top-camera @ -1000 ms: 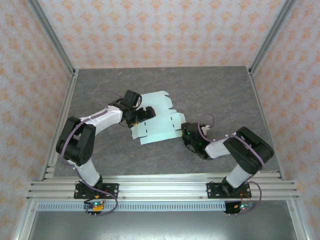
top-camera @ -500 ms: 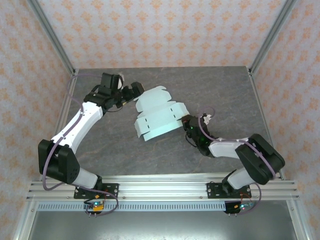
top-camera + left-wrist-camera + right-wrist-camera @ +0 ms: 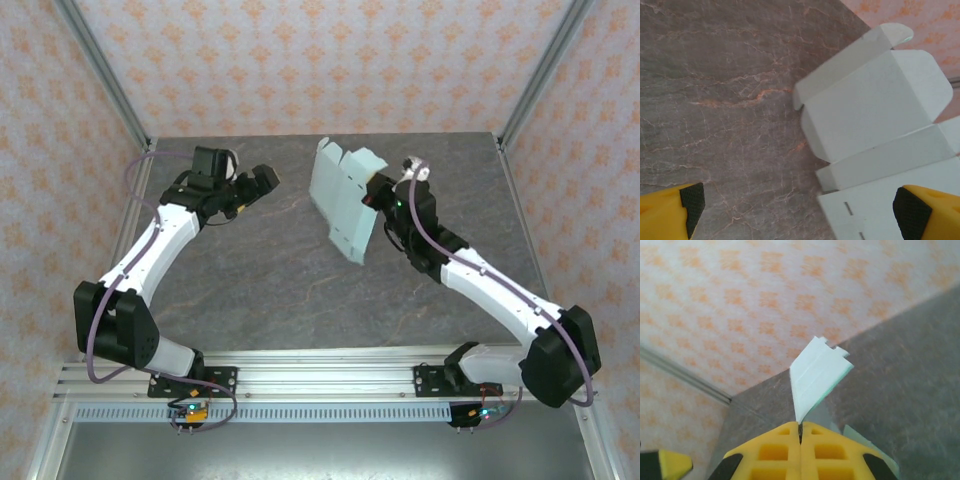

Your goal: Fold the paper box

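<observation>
The right gripper (image 3: 372, 197) clamps 1 edge of the airborne paper box (image 3: 340, 200), the left gripper (image 3: 262, 181) hangs jaws apart; the thin card may sag and slip free.

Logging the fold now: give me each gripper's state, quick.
Left gripper: open, holding nothing.
Right gripper: shut on the paper box.

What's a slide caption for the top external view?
Right gripper pinches the flat paper box, tilted up on edge, while the open left gripper hovers apart.
</observation>
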`<action>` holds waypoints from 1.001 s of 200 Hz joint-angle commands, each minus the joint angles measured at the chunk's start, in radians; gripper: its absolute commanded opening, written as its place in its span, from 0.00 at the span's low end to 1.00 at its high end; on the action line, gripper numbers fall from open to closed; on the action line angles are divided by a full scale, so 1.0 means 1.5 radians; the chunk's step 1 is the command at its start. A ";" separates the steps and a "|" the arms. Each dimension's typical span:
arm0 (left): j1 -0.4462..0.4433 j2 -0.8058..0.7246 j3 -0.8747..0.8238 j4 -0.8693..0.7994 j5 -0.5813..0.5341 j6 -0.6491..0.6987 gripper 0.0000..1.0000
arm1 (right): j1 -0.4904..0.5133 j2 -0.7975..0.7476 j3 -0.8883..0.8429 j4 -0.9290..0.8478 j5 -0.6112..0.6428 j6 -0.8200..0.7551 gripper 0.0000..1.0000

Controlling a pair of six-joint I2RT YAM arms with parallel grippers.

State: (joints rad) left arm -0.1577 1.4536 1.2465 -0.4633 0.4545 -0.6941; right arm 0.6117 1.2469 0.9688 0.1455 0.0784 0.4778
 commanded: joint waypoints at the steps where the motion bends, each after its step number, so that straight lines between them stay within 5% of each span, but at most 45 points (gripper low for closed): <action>1: 0.033 -0.018 -0.014 0.039 0.044 -0.038 1.00 | 0.062 0.062 0.046 -0.113 -0.002 -0.179 0.00; 14: 0.056 -0.028 -0.044 0.051 0.046 -0.058 1.00 | 0.113 0.104 0.065 -0.119 -0.002 -0.208 0.04; 34: 0.100 -0.050 -0.101 0.066 0.058 -0.078 1.00 | 0.203 0.167 0.083 -0.125 -0.002 -0.223 0.55; 54: 0.124 -0.074 -0.153 0.068 0.052 -0.063 1.00 | 0.249 0.204 0.089 -0.127 -0.058 -0.184 0.77; 109: 0.079 -0.041 -0.252 0.139 0.076 -0.070 1.00 | 0.182 0.092 -0.001 -0.140 -0.044 -0.026 0.84; 139: -0.029 0.045 -0.218 0.162 0.076 -0.059 1.00 | 0.091 0.060 0.001 -0.372 0.127 0.280 0.86; 177: -0.122 0.132 -0.190 0.225 0.064 -0.084 1.00 | -0.013 0.041 -0.116 -0.306 -0.005 0.457 0.86; 200: -0.145 0.150 -0.188 0.242 0.041 -0.092 0.98 | -0.099 0.053 -0.135 -0.265 -0.088 0.389 0.86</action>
State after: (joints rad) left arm -0.3538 1.6676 0.9298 -0.1680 0.5499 -0.8093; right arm 0.5594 1.3209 0.7765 -0.2703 0.0669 1.0237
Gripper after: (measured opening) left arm 0.996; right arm 0.855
